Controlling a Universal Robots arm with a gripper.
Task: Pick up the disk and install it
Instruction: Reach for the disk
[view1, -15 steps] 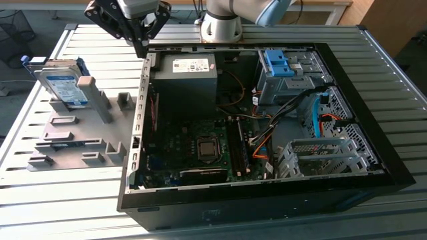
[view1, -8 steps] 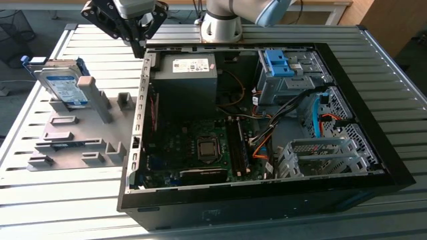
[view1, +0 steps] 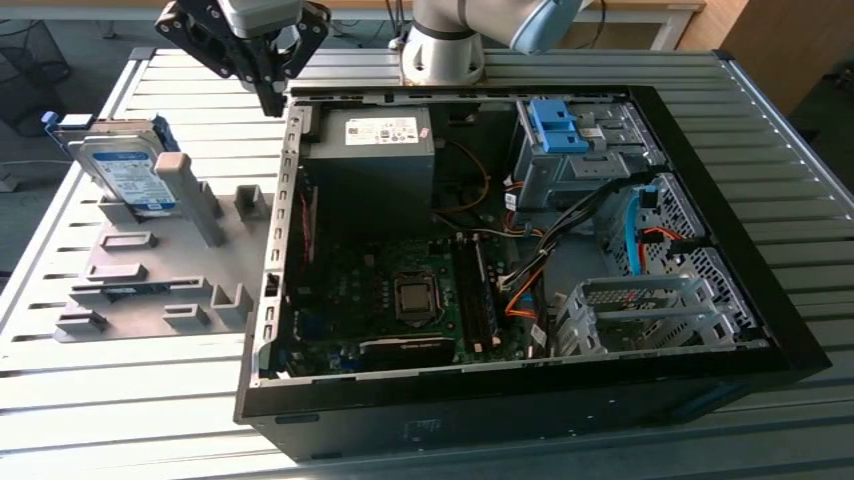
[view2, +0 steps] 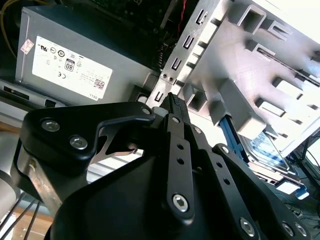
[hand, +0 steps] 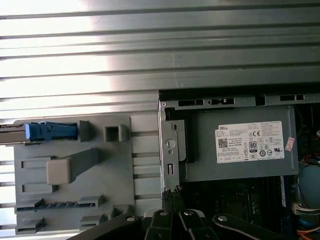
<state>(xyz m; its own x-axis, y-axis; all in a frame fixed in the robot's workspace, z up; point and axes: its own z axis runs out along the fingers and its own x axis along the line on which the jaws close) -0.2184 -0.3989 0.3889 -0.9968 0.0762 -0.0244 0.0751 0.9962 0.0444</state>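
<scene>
- The gripper (view1: 274, 98) hung over the rear corner of the computer case (view1: 278, 230). Its fingers (hand: 168, 200) were drawn together on nothing. In both wrist views the tips sat just above the case wall, beside the power supply (hand: 240, 145).
- The step in hand looked like the reach for the disk (view1: 127, 170). It stood on edge in a grey holder (view1: 147, 270) on the counter (view1: 134, 400), to the exterior view's left of the case and well apart from the gripper.
- To do it well, the fingers would have to part before descending. They should then come straight down onto the disk's upper edge and close across its flat faces.
- The holder's tall grey post (view1: 187, 195) stood just beside the disk, so the descent should stay clear of it. The lift should be vertical until the disk leaves its slot.
- How deep the disk sat in the holder was hidden. In the first wrist view it appeared edge-on as a thin blue strip (hand: 50, 131), and in the second wrist view the holder (view2: 260, 65) covered most of it (view2: 265, 147).
- Farther off inside the case, cables crossed in front of the silver drive cage (view1: 641, 310). Which bay was meant for the disk could not be made out.
</scene>
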